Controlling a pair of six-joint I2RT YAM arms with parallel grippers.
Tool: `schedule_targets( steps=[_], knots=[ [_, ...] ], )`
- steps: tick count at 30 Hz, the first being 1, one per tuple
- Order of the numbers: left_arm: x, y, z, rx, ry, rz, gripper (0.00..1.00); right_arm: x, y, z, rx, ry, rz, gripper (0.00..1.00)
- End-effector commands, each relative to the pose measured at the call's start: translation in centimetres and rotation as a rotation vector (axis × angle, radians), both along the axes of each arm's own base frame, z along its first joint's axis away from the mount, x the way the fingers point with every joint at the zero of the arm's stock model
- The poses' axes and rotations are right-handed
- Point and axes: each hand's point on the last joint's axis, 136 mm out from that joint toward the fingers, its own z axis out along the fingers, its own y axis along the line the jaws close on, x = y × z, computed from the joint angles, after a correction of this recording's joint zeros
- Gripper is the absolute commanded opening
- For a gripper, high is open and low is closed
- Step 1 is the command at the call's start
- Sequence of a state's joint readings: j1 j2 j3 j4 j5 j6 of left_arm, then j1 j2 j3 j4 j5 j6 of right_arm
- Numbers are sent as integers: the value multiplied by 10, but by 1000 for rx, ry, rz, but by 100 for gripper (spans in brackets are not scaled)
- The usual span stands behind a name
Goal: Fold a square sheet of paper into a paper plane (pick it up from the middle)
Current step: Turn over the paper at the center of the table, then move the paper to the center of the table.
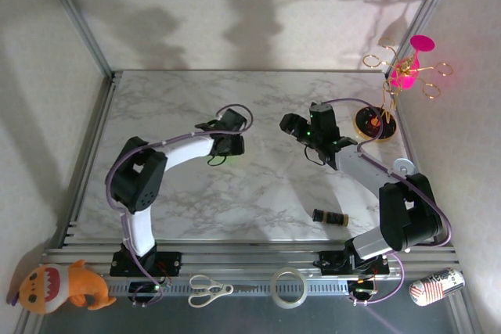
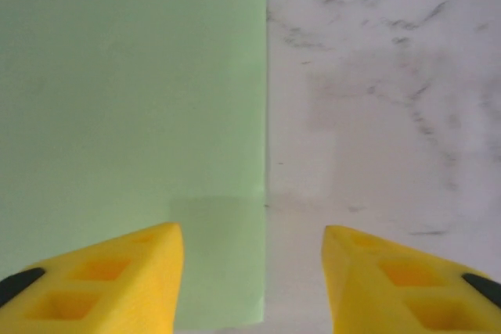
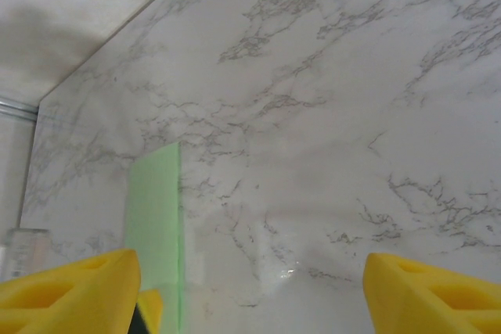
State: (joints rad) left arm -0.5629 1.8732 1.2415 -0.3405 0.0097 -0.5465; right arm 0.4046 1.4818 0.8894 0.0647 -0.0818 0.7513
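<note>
Early fold step, prob.: paper [image 2: 125,99] flat on tabletop [image 2: 391,115], edge below half-open empty L jaws, R jaws wide & empty nearby; next needs pinching that edge w/o sliding it.

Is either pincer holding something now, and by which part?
Nothing is held. The left pincer stands open over the edge of the green paper, which lies flat on the table; the right pincer is open and empty.

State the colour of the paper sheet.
The paper is plain light green, clearest in the left wrist view.
</note>
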Motion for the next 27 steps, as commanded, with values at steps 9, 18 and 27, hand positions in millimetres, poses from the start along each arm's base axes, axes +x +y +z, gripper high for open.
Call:
schedule_targets(
  steps=[9, 18, 27],
  knots=[
    [16, 87, 81, -410, -214, 285, 70, -14, 113, -41, -42, 115, 277, 63],
    [-1, 149, 75, -439, -268, 463, 90, -28, 211, -74, 15, 191, 502, 50],
    [-4, 151, 71, -454, -259, 458, 100, -23, 224, -115, -58, 279, 506, 48]
  ],
)
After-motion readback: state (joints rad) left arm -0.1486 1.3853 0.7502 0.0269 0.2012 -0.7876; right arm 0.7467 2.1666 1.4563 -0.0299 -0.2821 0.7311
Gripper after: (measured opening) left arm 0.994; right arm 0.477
